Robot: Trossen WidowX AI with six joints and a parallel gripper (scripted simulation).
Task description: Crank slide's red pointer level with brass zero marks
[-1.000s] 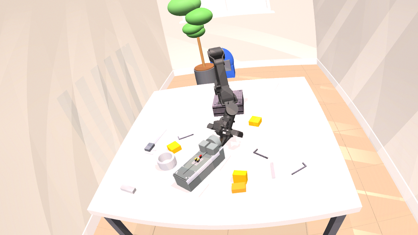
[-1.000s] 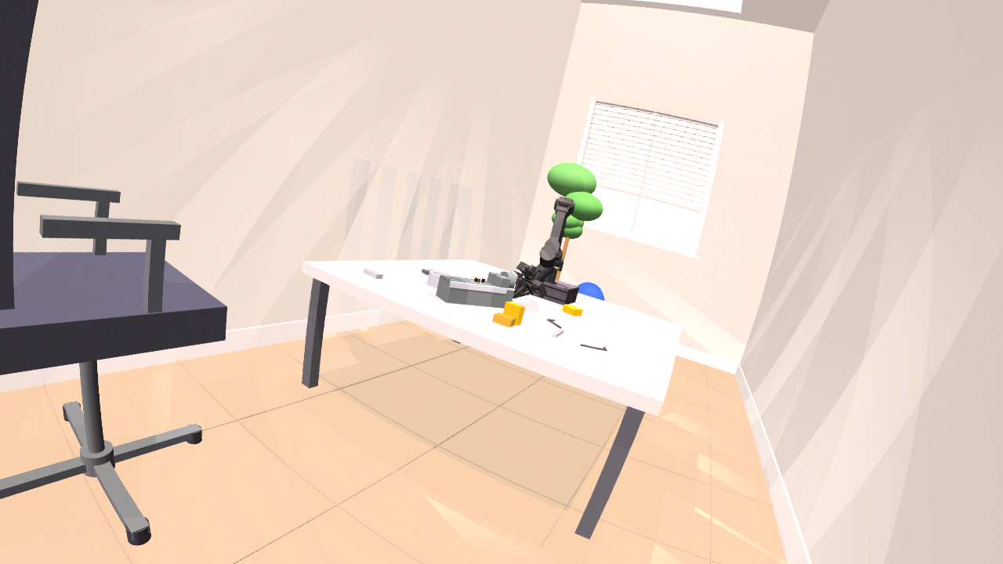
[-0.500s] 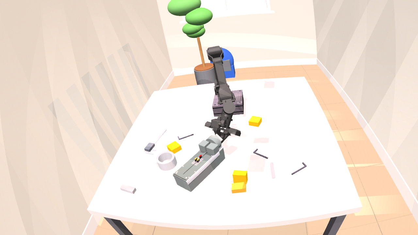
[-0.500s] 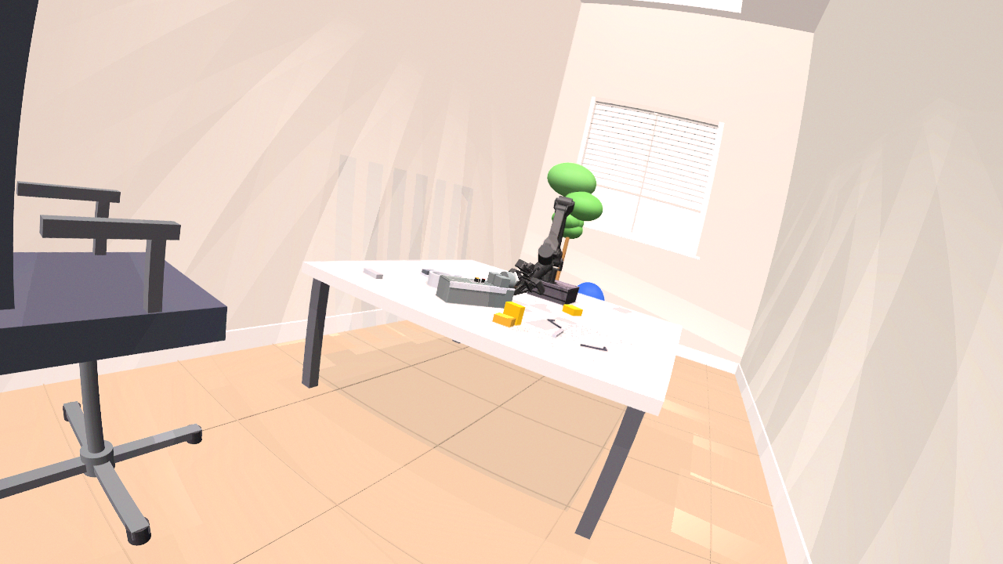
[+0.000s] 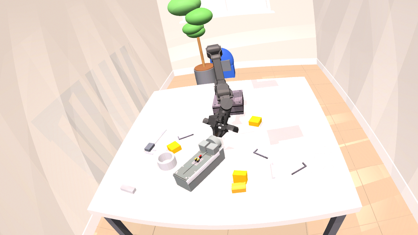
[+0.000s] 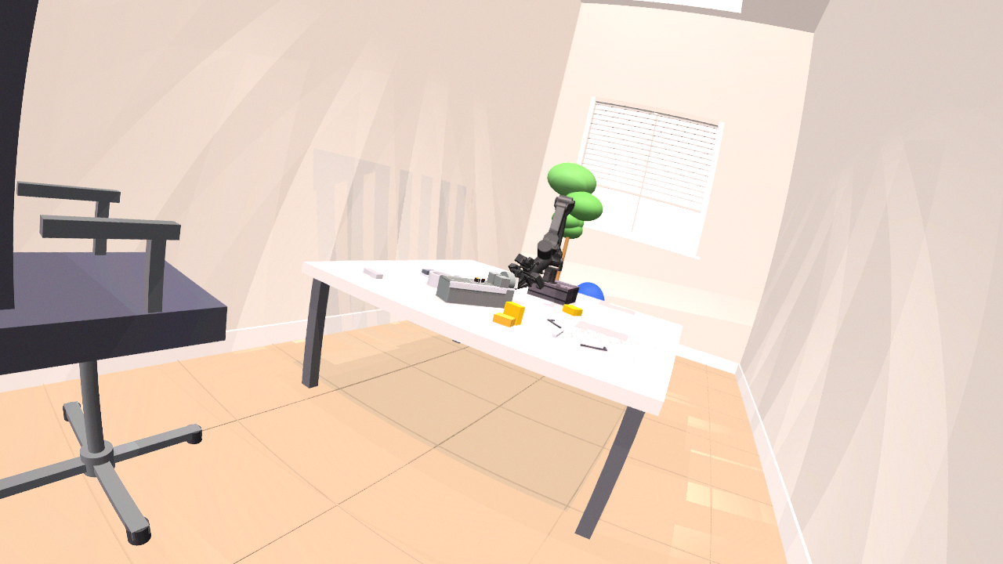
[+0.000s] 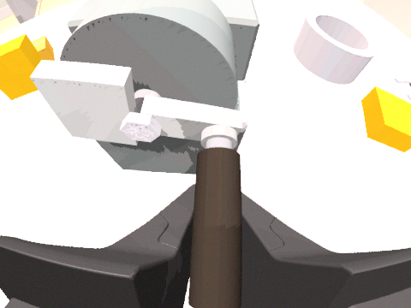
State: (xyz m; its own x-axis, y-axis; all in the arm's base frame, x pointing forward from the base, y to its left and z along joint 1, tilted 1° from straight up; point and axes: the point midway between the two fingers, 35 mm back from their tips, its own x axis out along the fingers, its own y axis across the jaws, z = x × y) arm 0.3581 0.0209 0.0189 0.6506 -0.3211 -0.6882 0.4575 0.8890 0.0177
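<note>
The grey machine [image 5: 204, 172] [image 6: 474, 293] stands on the table. On its top the small red pointer [image 5: 200, 156] sits slightly toward the crank end from the yellow brass marks [image 5: 196, 159]; whether they are level is too small to judge. In the wrist view the pale crank arm [image 7: 193, 112] reaches right from the hub, in front of the grey round housing [image 7: 171, 56]. The brown handle [image 7: 216, 261] sticks out from the arm's right end toward the camera. My gripper [image 7: 212, 193] [image 5: 218, 135] [image 6: 519, 285] is shut on the handle, with one finger on each side.
A pale ring [image 5: 167, 167] [image 7: 325, 64] and a yellow block [image 5: 174, 147] lie left of the machine. Two yellow blocks touch at its right, the taller [image 5: 239, 177] behind. Another yellow block [image 5: 255, 121] lies near the arm base. Dark hex keys [image 5: 261, 153] [image 5: 185, 136] lie on both sides.
</note>
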